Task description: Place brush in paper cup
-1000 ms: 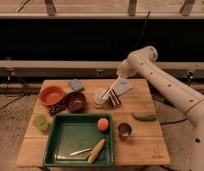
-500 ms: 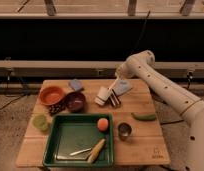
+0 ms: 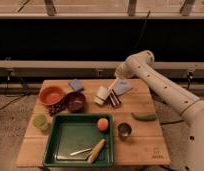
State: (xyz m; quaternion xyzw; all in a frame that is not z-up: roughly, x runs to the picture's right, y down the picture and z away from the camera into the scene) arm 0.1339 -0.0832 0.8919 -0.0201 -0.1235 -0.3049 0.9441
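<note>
Dark wall and a long grey rail sit behind the wooden counter [image 3: 140,102]. The robot's white arm comes in from the right and bends down over the back of the counter. Its tool [image 3: 118,81] hangs just above and to the right of the paper cup [image 3: 101,94]. I cannot tell how wide the tool is open, but it has hold of the brush.

The brush [image 3: 113,87] looks like a thin white stick. It slants from the right side of the paper cup up to the tool. I cannot tell if its end is inside the cup or just beside it.

A second ago the tool was a bit higher. Now it has come down a bit. The cup is in the same spot. I think the brush is being held and lined up, so the drop into the cup is not done yet.

A striped block [image 3: 115,99] lies just beside the cup, so it could get bumped.

One small mark [image 3: 156,152] is on the counter's near right corner. I cannot read it. No other words show.
</note>
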